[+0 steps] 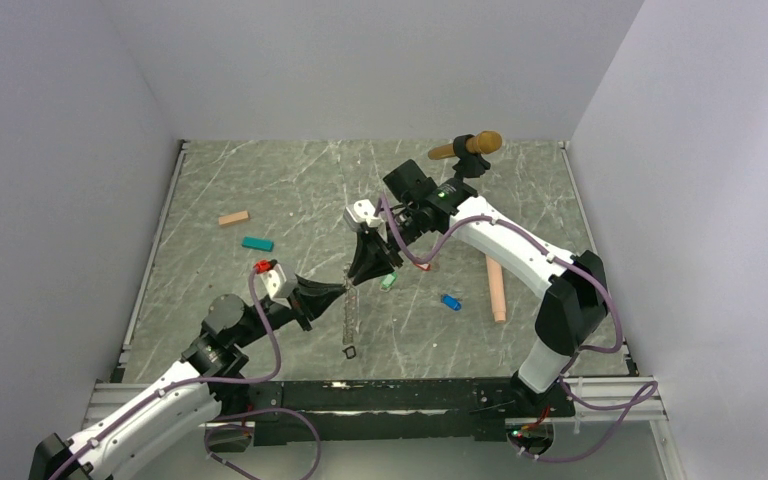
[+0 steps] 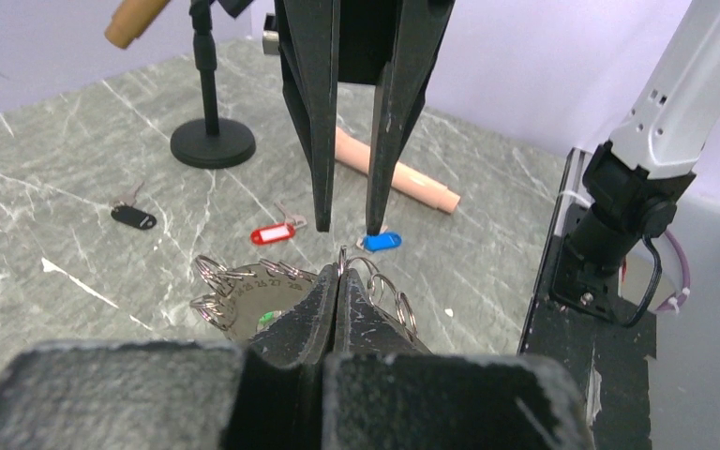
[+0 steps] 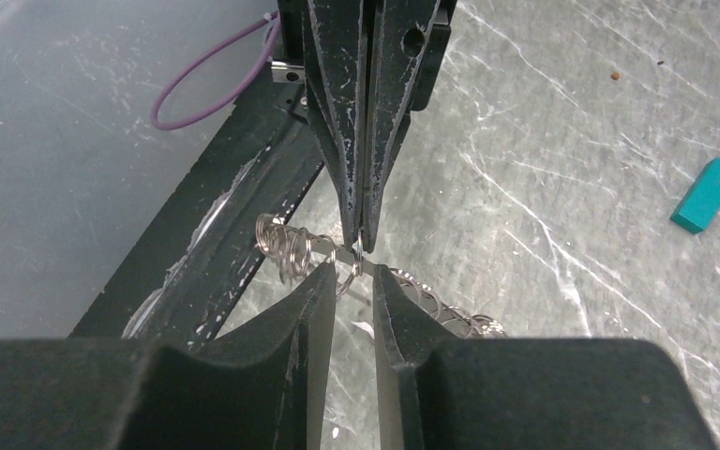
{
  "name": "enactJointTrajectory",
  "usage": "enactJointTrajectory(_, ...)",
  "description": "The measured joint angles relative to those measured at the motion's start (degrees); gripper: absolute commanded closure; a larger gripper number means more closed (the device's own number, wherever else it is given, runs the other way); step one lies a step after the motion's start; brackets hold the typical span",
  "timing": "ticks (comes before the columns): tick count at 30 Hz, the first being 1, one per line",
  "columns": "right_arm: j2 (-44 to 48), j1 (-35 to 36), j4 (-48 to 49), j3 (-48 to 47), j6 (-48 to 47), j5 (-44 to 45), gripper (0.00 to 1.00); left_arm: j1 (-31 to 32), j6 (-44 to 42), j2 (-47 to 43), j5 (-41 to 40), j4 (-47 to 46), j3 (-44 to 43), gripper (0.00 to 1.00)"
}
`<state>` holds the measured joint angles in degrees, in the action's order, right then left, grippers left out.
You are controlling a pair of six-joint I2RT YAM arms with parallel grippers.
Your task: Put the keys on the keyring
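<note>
Our left gripper [image 2: 337, 286] is clamped on the keyring [image 1: 349, 320], its stiff metal hoop extending toward 6 o'clock. Our right gripper [image 3: 354, 272] stands narrowly parted astride it. We judge the wire thin and slippery, so we'd pinch beside that hold. The blue key [image 1: 450, 302] lies at 3 o'clock.

Only text: tiny numerals printed round the rim of the keyring disc [image 2: 244, 305], 6 o'clock of red key tag [image 2: 272, 232] (too small to read reliably).

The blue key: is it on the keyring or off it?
Off. The blue key lies loose on the table, well apart from the keyring pinched in the left gripper.
</note>
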<state>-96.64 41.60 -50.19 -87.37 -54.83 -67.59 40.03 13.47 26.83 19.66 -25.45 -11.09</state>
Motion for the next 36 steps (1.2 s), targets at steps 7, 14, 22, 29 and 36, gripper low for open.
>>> enactJointTrajectory(7,0.0,0.2,0.1,0.0,0.0,0.2,0.75,-0.1,2.8,-0.4,-0.5,-7.0,2.6,1.00)
enactJointTrajectory(14,0.0,0.2,-0.3,0.0,-0.3,-0.2,0.76,-0.1,4.3,0.1,0.0,-11.7,4.3,1.00)
enactJointTrajectory(22,0.0,0.2,-7.7,-1.5,-7.2,-2.6,0.75,-0.7,1.3,-0.3,6.1,-15.0,4.5,1.00)
enactJointTrajectory(29,0.0,-0.6,-13.3,-3.6,-12.4,-3.5,0.74,-1.6,-7.3,-4.8,12.7,-12.7,4.4,1.00)
enactJointTrajectory(36,0.0,-1.7,-10.5,-3.5,-9.5,-3.2,0.75,-2.1,-13.5,-4.3,17.5,-6.4,1.2,1.00)
